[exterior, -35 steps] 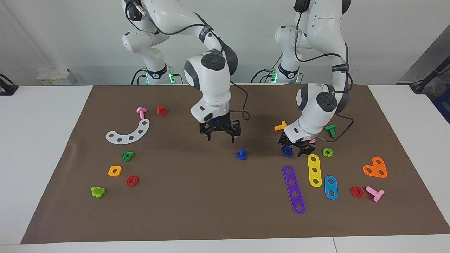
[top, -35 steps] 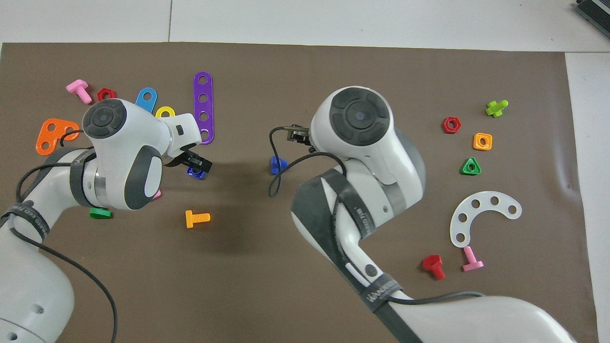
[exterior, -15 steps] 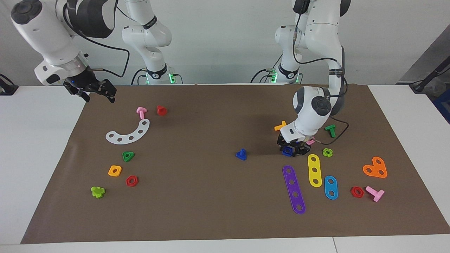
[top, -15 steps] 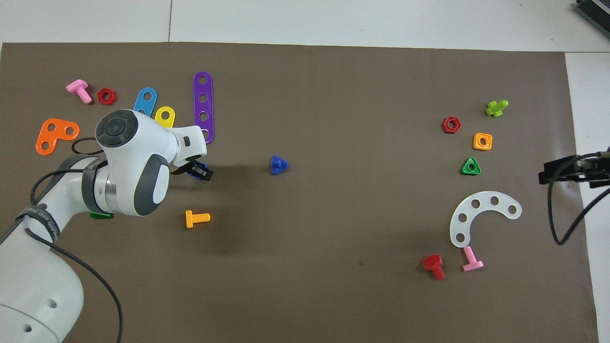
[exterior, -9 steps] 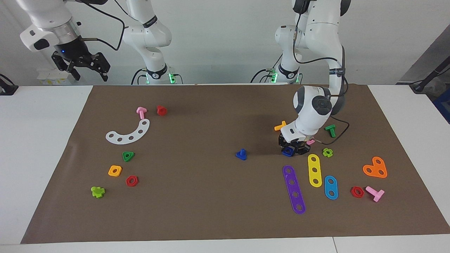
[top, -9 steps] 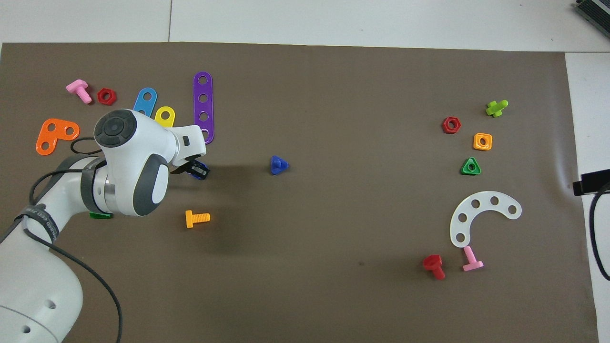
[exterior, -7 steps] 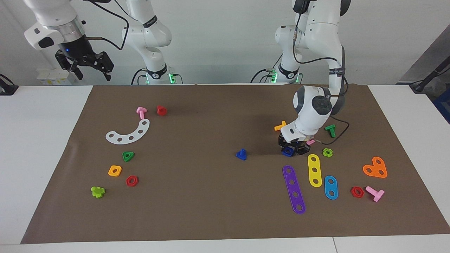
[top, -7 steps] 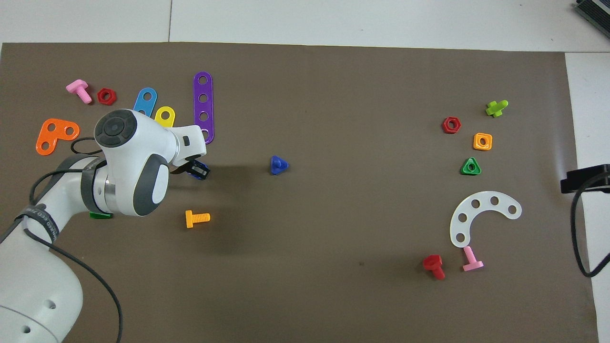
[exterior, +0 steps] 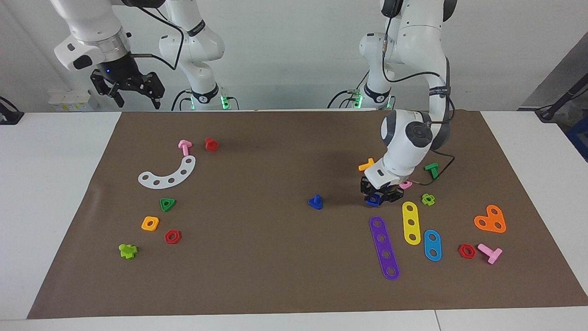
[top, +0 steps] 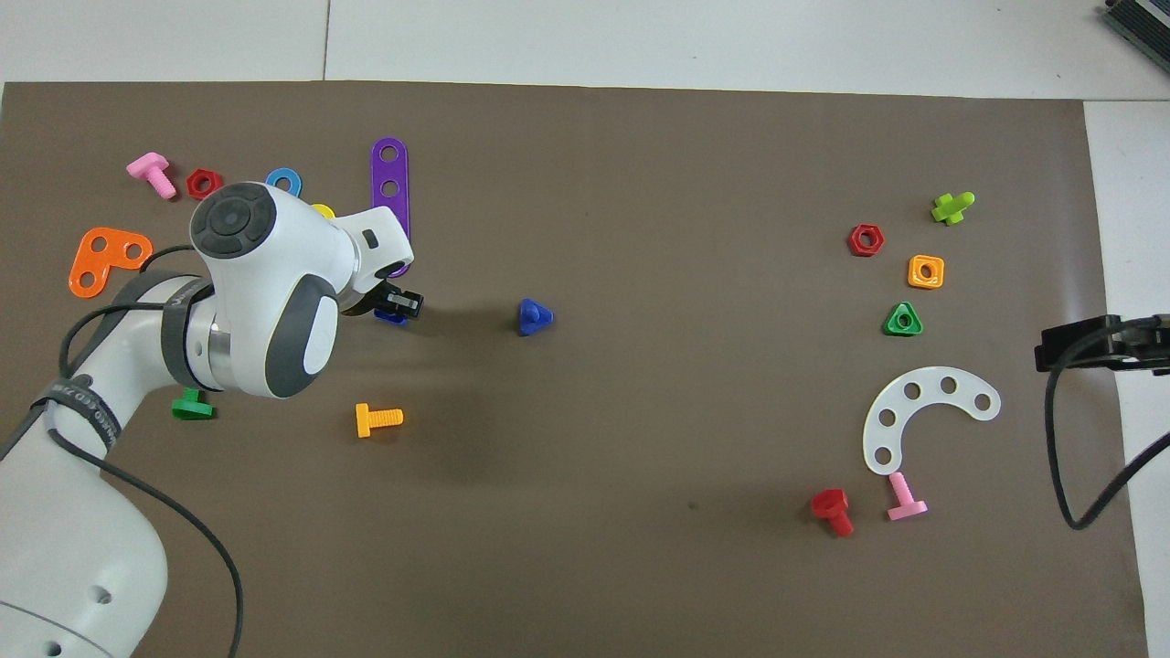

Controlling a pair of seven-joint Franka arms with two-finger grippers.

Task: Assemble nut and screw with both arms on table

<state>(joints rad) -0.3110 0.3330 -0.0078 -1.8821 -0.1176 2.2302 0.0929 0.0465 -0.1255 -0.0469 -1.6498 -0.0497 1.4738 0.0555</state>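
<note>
The dark-blue nut point(exterior: 373, 199) is between the fingers of my left gripper point(exterior: 379, 195), which is shut on it just above the brown mat point(exterior: 257, 276); in the overhead view the nut point(top: 391, 317) peeks out under that gripper point(top: 399, 304). The dark-blue screw point(exterior: 315, 202) stands head-down on the mat near the middle, stem up, and also shows in the overhead view point(top: 533, 316), beside the nut toward the right arm's end. My right gripper point(exterior: 131, 94) is open and empty, raised high over the mat's edge at the right arm's end.
Around the left gripper lie an orange bolt point(exterior: 366, 164), a pink nut point(exterior: 406, 185), a green bolt point(exterior: 432, 170), a yellow strip point(exterior: 411, 222) and a purple strip point(exterior: 384, 247). A white curved plate point(exterior: 167, 174) and several small parts lie toward the right arm's end.
My right arm swung from over the screw up to the right arm's end, then drifted back a little. My left gripper shut on the nut and moved it slightly toward the screw.
</note>
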